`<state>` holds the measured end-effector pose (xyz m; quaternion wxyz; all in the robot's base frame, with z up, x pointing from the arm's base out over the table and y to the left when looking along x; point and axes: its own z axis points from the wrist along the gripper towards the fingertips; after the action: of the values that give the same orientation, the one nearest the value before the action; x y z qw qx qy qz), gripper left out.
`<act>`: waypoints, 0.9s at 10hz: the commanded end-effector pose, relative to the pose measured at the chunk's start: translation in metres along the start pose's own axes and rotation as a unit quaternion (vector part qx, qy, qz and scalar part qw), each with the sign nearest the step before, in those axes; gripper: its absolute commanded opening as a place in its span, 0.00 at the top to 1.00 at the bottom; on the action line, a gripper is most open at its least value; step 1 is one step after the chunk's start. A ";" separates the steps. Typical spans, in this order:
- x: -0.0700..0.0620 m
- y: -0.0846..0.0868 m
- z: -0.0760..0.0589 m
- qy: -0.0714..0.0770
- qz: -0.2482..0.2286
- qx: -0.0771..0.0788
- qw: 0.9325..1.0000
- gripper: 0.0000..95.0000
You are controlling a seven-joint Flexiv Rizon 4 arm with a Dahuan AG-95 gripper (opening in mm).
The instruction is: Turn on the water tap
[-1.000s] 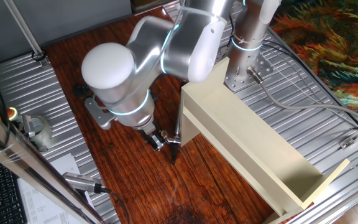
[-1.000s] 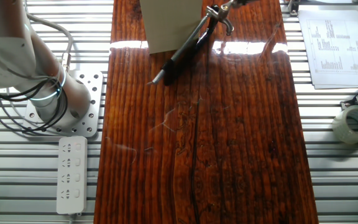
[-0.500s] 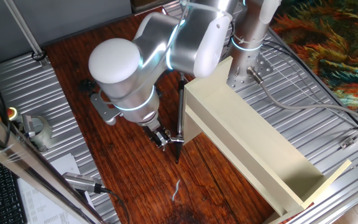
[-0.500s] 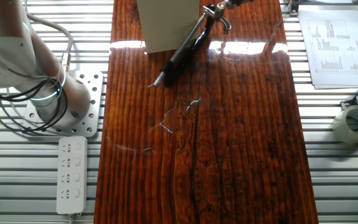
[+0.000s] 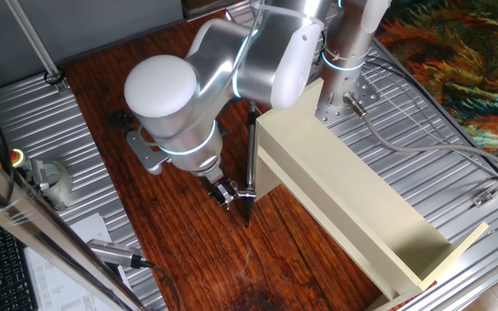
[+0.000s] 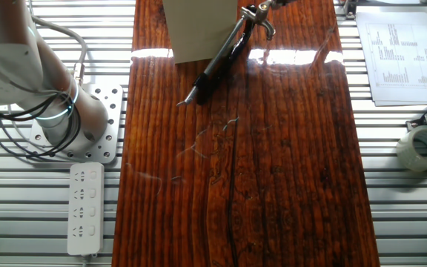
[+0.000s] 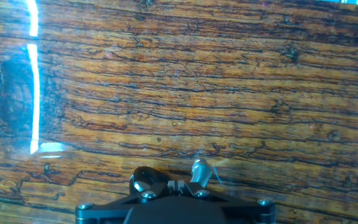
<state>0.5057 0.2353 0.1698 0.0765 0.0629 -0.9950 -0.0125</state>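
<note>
The silver-and-white jointed robot arm (image 5: 197, 95) bends low over the dark reddish-brown wooden tabletop (image 6: 273, 170), its wrist ending in the small black two-finger gripper (image 5: 225, 193), which points down at the wood just beside the near corner of the long cream-coloured open box (image 5: 353, 207).

The small water tap with its thin silvery metal lever and black curved spout (image 6: 262, 21) sits at the top edge of the other fixed view, right beside the cream box's corner and touching the upper end of a long black-and-silver pen-like rod (image 6: 217, 58). That rod slants down and to the left across the wood, its silvery tip lying just off the box. In one fixed view the same rod (image 5: 251, 160) runs along the box's end face, and the gripper's fingertips meet it partway down (the small silvery tap shows there between them).

The hand view shows mostly wood grain with a bright strip of reflected light, and at the bottom edge the black gripper body (image 7: 173, 208) with two small rounded metal parts poking out close together. The fingers are closed on the tap.

Off the wood, on the ribbed metal bench, lie a roll of pale tape (image 6: 423, 147), a printed white paper sheet (image 6: 401, 52) and a white power strip (image 6: 84, 209).
</note>
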 end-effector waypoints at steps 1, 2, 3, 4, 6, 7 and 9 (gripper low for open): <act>-0.002 0.000 -0.001 0.002 0.001 0.001 1.000 1.00; -0.002 -0.002 -0.002 0.002 0.001 0.001 1.000 1.00; -0.003 -0.007 -0.004 0.002 -0.003 0.000 1.000 1.00; -0.003 -0.008 -0.005 0.002 -0.003 0.000 1.000 1.00; -0.004 -0.013 -0.006 0.002 -0.009 -0.005 1.000 1.00; -0.004 -0.012 -0.006 0.003 -0.008 -0.009 1.000 1.00; -0.003 -0.008 -0.003 0.004 -0.003 -0.009 1.000 1.00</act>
<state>0.5100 0.2288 0.1724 0.0810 0.0641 -0.9944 -0.0210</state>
